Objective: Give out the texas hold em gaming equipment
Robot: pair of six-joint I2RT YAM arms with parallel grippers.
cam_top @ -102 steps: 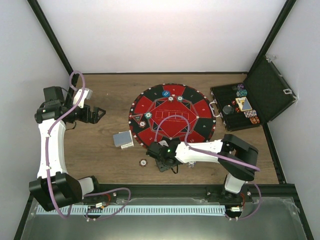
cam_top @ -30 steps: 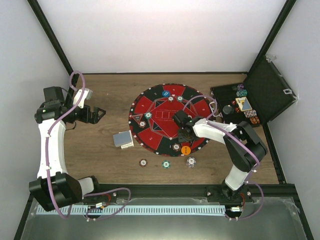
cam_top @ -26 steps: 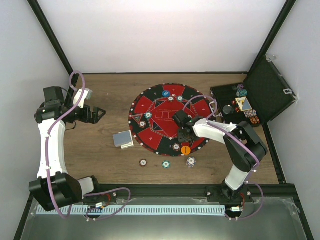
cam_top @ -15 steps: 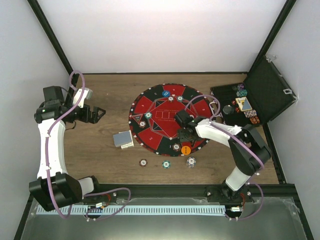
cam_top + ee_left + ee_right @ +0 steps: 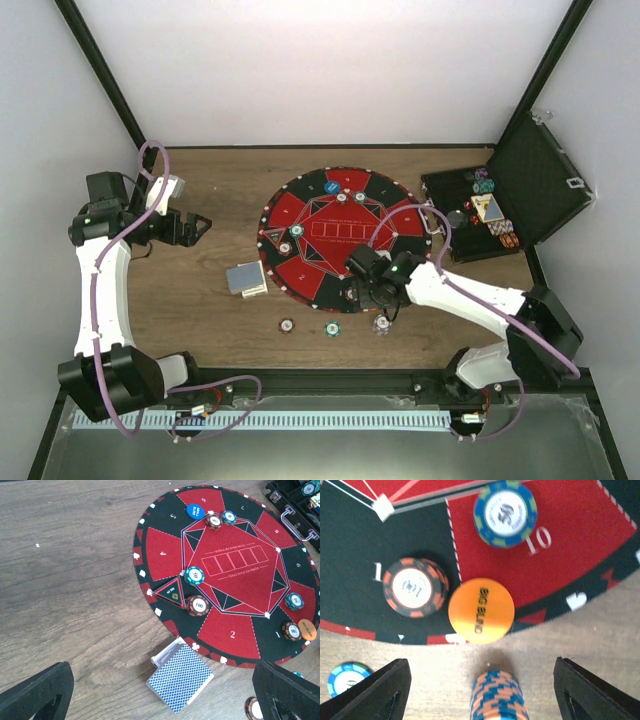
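A stack of orange and blue chips point(image 5: 499, 700) is standing loose on the wood between the wide-open fingers of the right gripper point(image 5: 480, 692). Behind it, the wrist view is showing an orange disc point(image 5: 481, 611) on the mat point(image 5: 350, 605), which the arm is covering from above. The left gripper point(image 5: 195, 228) is hanging wide open, away from the cards point(image 5: 246, 278). Since a second ago, the right gripper has been opening and coming nearer.
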